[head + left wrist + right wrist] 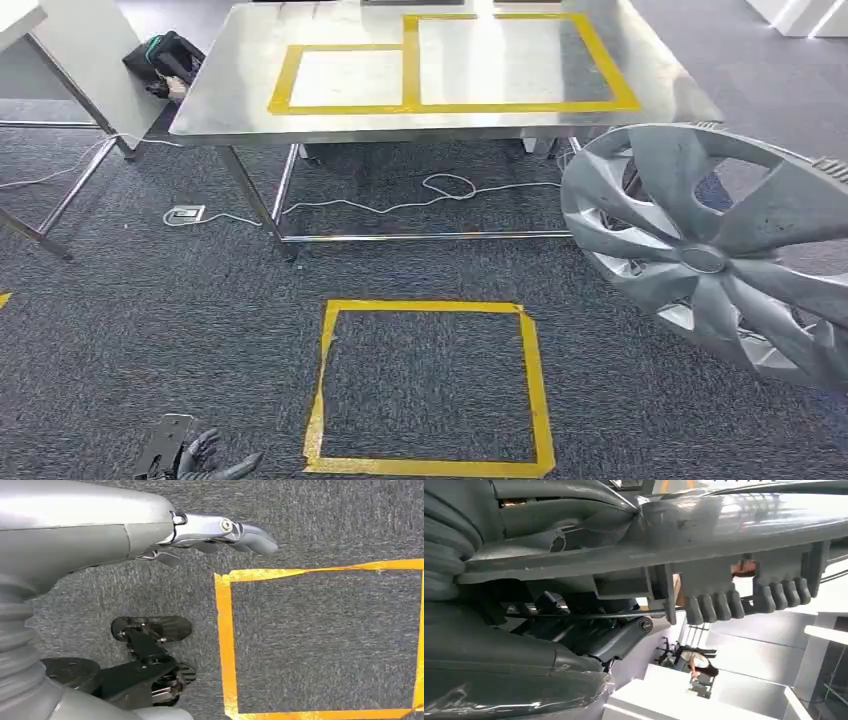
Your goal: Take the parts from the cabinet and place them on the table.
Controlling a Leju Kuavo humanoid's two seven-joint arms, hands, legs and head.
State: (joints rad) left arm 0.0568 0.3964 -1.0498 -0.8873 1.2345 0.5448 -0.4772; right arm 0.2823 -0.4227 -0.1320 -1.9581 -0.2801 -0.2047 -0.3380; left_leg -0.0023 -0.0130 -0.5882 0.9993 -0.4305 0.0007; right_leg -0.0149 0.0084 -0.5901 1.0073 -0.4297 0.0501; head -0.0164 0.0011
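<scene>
A large silver wheel cover [715, 255] hangs in the air at the right of the head view, tilted, its face toward me. In the right wrist view my right hand [589, 630] grips the rim of the wheel cover [734, 525], whose clipped back side shows. Ahead stands a steel table [240, 90] with two yellow-taped rectangles, a smaller one [345, 78] and a larger one [500, 60], both bare. My left hand [205, 458] hangs low at the left over the carpet. Its fingers [250, 532] are stretched out and hold nothing.
A yellow tape square [430, 385] marks the carpet in front of the table. A white cable [440, 190] and a floor socket [185, 213] lie under the table. A black bag [165, 58] sits beside its left end, near a second table [40, 40].
</scene>
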